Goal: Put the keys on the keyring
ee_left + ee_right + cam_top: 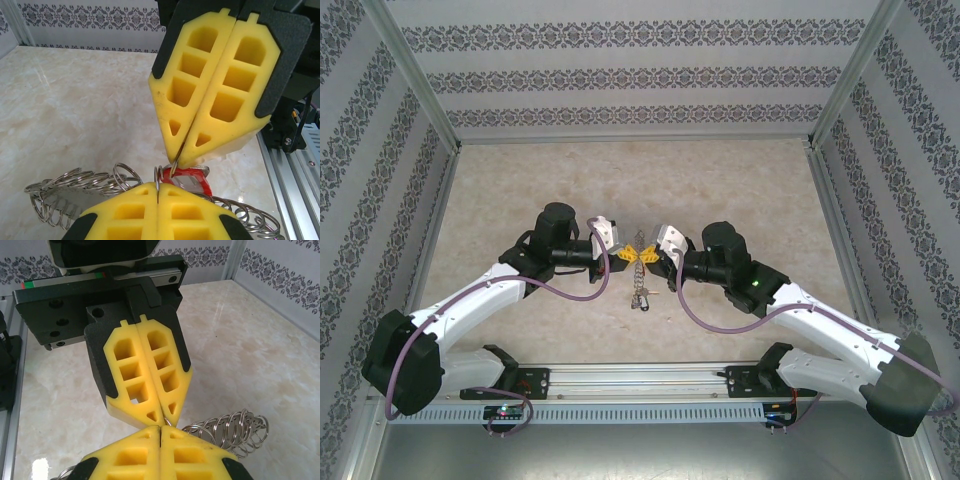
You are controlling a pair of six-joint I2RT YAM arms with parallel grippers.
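1. Left gripper [629,255] and right gripper [647,256] meet tip to tip at mid-table, both arms reaching in from the near corners.
2. Left claw: the fingers are pressed together, with no gap along the seam in the left wrist view [158,189]. A thin ring of the keyring [85,182] runs edge-on into the tip, so it is clamped on the keyring.
3. Right claw: also together [178,161]. It pinches a thin bit of wire at the very tip, just above the red tag [194,181]. That reads as keyring wire, but I can't tell exactly which ring.
4. The right wrist view agrees. Its own fingers [160,430] are closed, and the left gripper's tip [163,418] sits right against them with a sliver of metal between.
5. Keyring location: from above, the chain of rings [640,285] runs from the fingertips straight toward the near edge, between the two arms. In the wrist views, coils of rings fan out on both sides of the pinch point [230,432].
6. The red tag is tucked just behind the pinch point, touching the rings. A key's metal part shows at the near end of the chain.
7. There is a small dark piece [642,304] at the near end of the chain, too small to identify.
8. The table [520,190] is a beige marble pattern, and the rail [640,380] runs along its near edge.
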